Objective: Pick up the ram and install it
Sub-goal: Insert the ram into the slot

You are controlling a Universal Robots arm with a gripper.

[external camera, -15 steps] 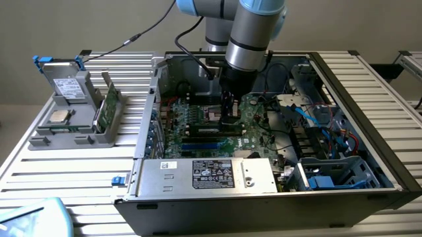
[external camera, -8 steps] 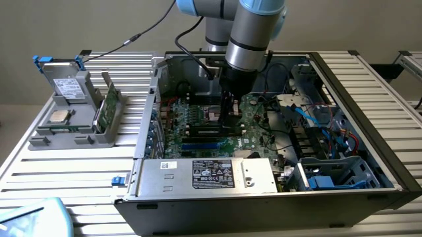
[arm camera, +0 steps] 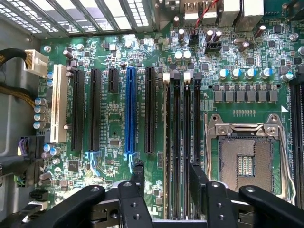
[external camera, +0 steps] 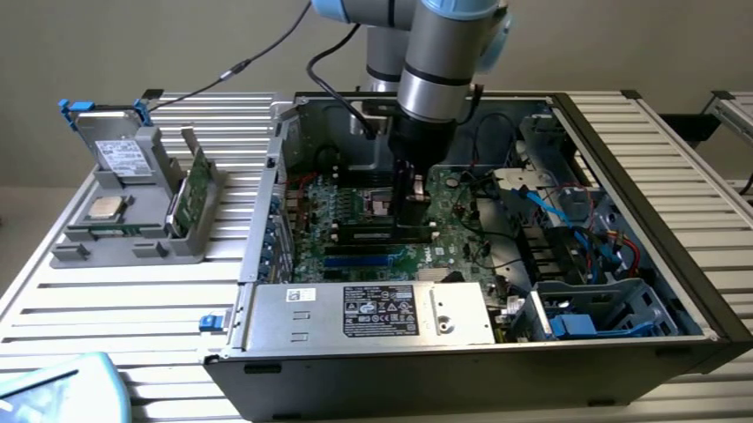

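Observation:
The ram (arm camera: pixel 167 142) stands edge-on in one of the black memory slots (arm camera: pixel 186 142) on the green motherboard (arm camera: pixel 118 118), beside the empty processor socket (arm camera: pixel 245 164). In the exterior view the ram (external camera: pixel 374 234) is a long dark stick lying across the board inside the open computer case (external camera: pixel 694 291). My gripper (arm camera: pixel 167 176) hangs right above it and is open. Its two black fingers (arm camera: pixel 137 173) stand wide on either side of the stick without touching it. In the exterior view the gripper (external camera: pixel 410 210) points straight down into the case.
A grey holder (external camera: pixel 130 220) on the slatted table at the exterior view's left carries a hard drive, a silver processor chip and upright green boards (external camera: pixel 189 189). The silver power supply (external camera: pixel 365 313) lies along the case front. Blue and red cables (external camera: pixel 577 229) fill the case's right side.

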